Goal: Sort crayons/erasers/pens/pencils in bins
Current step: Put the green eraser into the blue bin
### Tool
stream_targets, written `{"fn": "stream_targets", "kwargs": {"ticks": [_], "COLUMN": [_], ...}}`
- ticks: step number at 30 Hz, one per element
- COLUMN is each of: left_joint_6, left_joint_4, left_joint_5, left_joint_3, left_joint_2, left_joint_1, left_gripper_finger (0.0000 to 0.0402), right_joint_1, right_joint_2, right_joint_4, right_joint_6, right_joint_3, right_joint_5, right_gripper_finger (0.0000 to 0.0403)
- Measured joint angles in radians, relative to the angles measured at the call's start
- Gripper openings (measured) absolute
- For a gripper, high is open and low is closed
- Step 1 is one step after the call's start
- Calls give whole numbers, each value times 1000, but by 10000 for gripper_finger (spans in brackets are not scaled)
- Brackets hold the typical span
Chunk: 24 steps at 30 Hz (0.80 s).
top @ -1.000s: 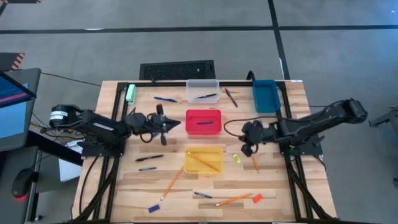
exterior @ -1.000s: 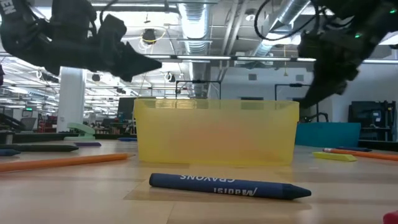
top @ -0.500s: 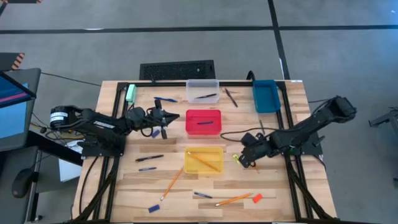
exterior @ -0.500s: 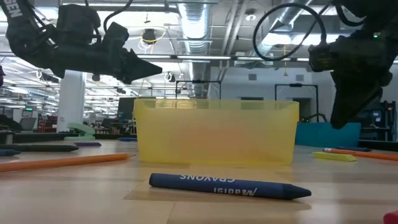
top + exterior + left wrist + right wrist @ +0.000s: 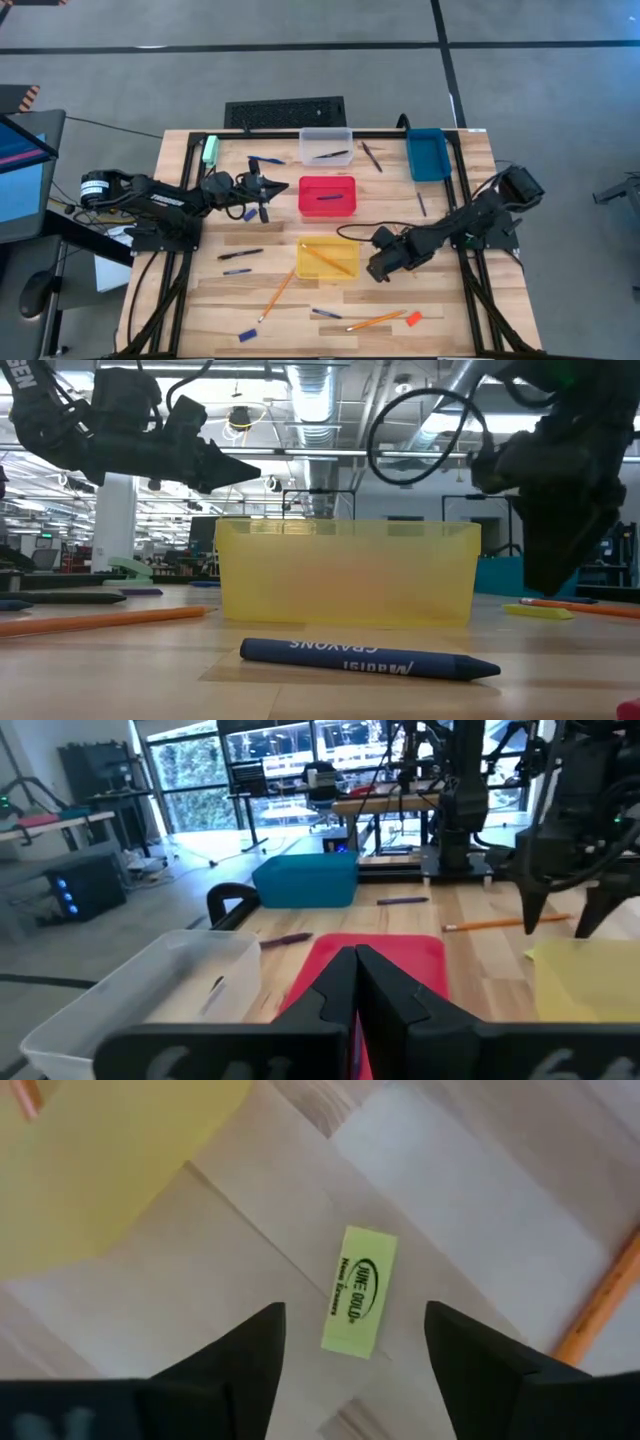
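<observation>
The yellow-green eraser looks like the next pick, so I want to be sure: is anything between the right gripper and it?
Nothing visible. The right gripper is open, its fingers either side of the yellow-green eraser, which lies alone on bare table.

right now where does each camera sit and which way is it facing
High: overhead, straight down on the table; both arms show.
Low: at tabletop height, level across a blue crayon to the yellow bin; arms hang above.
Left wrist: past shut fingers toward the red bin.
Right wrist: down between open fingers at the yellow-green eraser.
Shared: the yellow bin shows in all four views.
</observation>
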Motion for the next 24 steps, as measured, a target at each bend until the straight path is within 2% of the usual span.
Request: {"fn": "stream_targets", "kwargs": {"ticks": [6, 12, 16, 24], "left_joint_6": [0, -2, -9, 13], "left_joint_4": [-20, -24, -24, -36], "left_joint_5": [16, 16, 16, 16], "left_joint_3": [0, 0, 0, 0], "left_joint_2": [0, 0, 0, 0], "left_joint_1": [0, 0, 0, 1], "left_gripper_finger": [0, 0, 0, 0], "right_joint_1": [-16, -24, -25, -26], "right_joint_2": [91, 121, 121, 123], "right_joint_4": [-87, -62, -43, -31], "right_joint_6": [37, 27, 8, -37], "right_joint_3": [44, 58, 57, 55], "right_joint_5": [-12, -41, -48, -51], "right_gripper_finger": [245, 228, 195, 102]}}
